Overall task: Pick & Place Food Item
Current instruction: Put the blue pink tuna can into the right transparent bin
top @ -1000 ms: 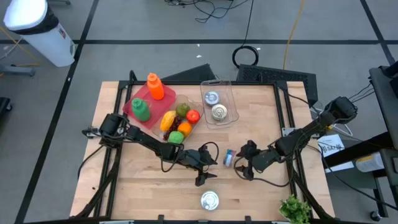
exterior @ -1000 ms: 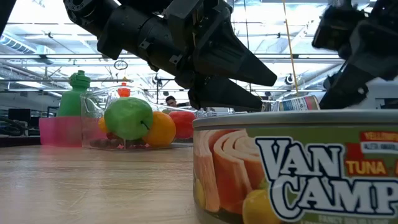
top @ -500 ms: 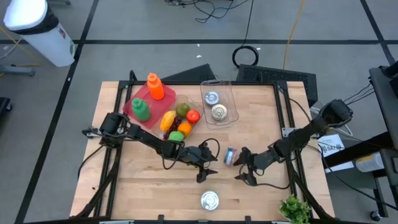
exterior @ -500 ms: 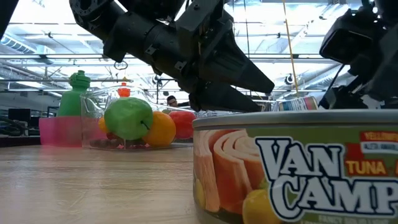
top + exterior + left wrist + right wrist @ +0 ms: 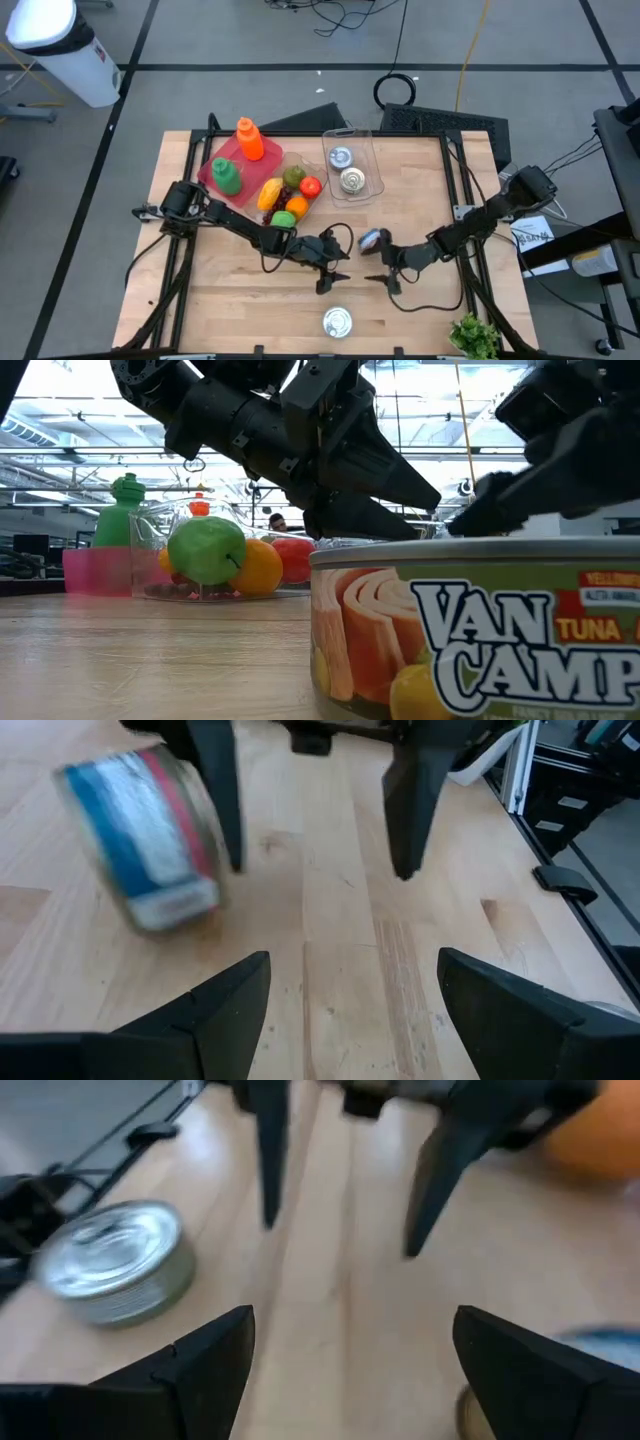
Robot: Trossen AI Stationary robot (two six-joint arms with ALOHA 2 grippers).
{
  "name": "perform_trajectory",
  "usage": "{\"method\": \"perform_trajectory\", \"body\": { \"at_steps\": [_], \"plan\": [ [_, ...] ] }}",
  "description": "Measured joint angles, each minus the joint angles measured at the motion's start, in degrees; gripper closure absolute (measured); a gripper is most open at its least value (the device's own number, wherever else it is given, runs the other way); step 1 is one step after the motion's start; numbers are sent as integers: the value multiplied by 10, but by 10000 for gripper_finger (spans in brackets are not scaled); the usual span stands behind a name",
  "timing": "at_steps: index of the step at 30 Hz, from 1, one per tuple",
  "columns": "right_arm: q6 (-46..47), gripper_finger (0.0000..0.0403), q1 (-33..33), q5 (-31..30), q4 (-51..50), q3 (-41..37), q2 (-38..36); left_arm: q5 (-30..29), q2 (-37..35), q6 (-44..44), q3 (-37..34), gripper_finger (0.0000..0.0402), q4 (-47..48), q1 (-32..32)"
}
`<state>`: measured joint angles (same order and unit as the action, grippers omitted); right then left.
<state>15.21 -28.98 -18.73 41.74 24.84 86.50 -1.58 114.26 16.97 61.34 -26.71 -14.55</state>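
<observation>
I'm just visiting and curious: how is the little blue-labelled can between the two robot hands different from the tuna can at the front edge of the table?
The blue-labelled can lies tipped on its side, its blue, red and white wrapper showing; the tuna can stands upright, silver lid up. The blue-labelled can sits mid-table between the left hand and right hand; the tuna can sits alone near the front edge. Neither is held.

Off the tabletop's far-left corner, a white bin standing on the grey floor. Past the far edge, a black cable coiled in a loop, plus a yellow cable running away across the floor. By the near-right corner, some leafy green plant thing. Beside the right edge, a printed sheet of paper.
</observation>
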Motion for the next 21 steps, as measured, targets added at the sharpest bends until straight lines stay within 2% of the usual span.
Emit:
{"method": "perform_trajectory", "body": {
  "at_steps": [3, 6, 8, 11, 13, 15, 18, 21],
  "plan": [
    [-47, 78, 1, -30, 37, 0, 0, 0, 0, 0, 0, 101, 2, 0],
    [-90, 78, -6, -22, 81, 0, -4, 0, 0, 0, 0, 101, 7, 0],
    [-128, 78, -15, -27, 88, 0, -24, 0, 0, -1, 0, 101, 14, 0],
    [-199, 78, -28, -78, 65, 0, -77, 0, 0, -1, 0, 101, 19, 0],
    [-258, 78, -36, -121, 20, 0, -129, 0, 0, -1, 0, 101, 20, 0],
    [-280, 79, -42, -161, -41, 1, -184, 0, 0, -1, 0, 101, 22, 0],
    [-223, 88, -20, -168, -186, 6, -262, 0, 0, -3, 0, 101, 25, 0],
    [-139, 107, 14, -143, -336, 14, -301, 0, 0, -5, 0, 101, 31, 1]
  ]
}}
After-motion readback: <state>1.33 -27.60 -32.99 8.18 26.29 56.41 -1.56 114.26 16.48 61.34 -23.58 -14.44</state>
